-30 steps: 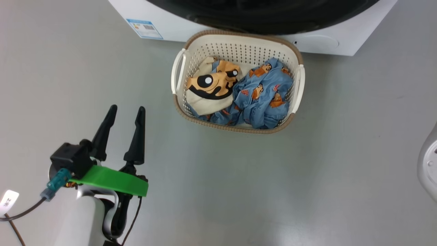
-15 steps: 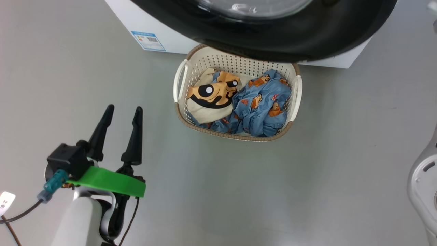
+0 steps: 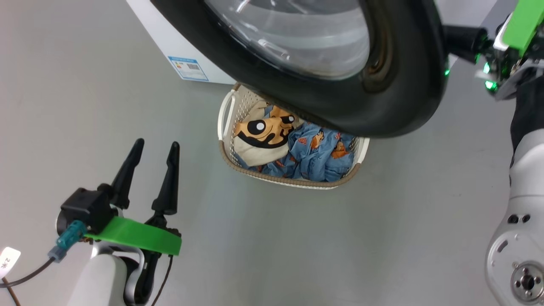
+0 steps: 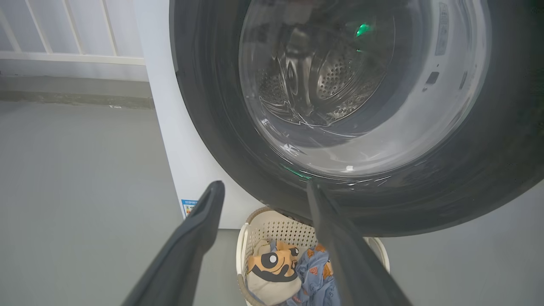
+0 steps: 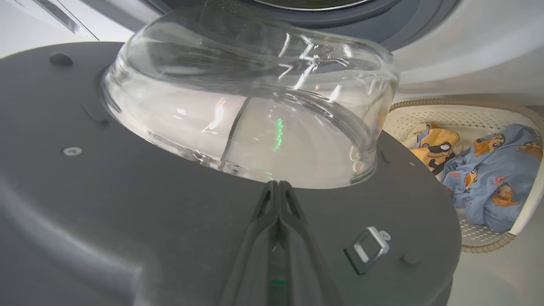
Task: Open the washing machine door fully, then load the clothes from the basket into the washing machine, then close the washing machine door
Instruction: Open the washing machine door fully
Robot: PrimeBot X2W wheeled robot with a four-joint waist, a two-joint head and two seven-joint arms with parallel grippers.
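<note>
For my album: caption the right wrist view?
Shut right gripper by the washing machine door, glass bowl ahead; clothes in basket.

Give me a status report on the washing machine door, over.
Left gripper open, idle. Right gripper shut, at inner side of washing machine door. Door part open, overhanging basket; clothes not loaded.

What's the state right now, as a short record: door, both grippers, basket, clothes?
basket: on the floor, in front of the washing machine
clothes: both garments in the basket, none loaded
washing machine door: partly open, covering the basket's far part in the head view
right gripper: jaws shut, empty, tips at the door's inner side by the glass bowl
left gripper: jaws open, empty, above the floor left of the basket
</note>
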